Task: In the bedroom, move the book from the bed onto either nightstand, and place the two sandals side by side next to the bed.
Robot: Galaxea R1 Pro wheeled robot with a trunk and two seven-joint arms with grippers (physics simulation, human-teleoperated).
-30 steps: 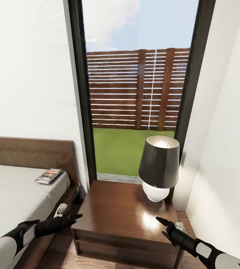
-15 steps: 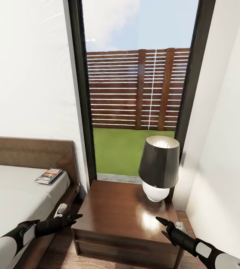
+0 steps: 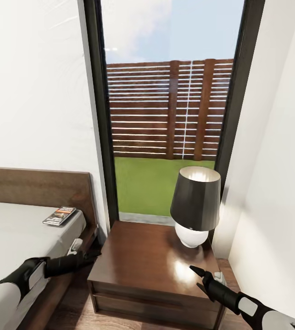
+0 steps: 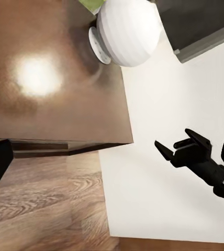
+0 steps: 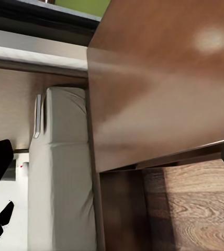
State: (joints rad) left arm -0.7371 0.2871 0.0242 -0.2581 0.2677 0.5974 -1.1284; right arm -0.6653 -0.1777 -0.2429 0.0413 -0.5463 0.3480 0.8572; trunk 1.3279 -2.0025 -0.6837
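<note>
Facing nightstand (image 3: 154, 256), book (image 3: 59, 215) on bed (image 3: 14, 238) within left reach; left gripper (image 3: 90, 255) and right gripper (image 3: 198, 277) both open, empty.

**Bedroom corner with a tall window and a lamp**

White walls (image 3: 32, 91) meet at a corner on the right. Between them stands a tall, black-framed window (image 3: 172, 110) looking out on pale blue sky, a slatted wooden fence (image 3: 170, 110) and green grass (image 3: 147, 183). A table lamp (image 3: 195, 204) with a dark shade and a round white base stands near the window on glossy dark wood that catches a bright glare. Brown wood-plank floor (image 3: 69, 316) lies along the near edge.
</note>
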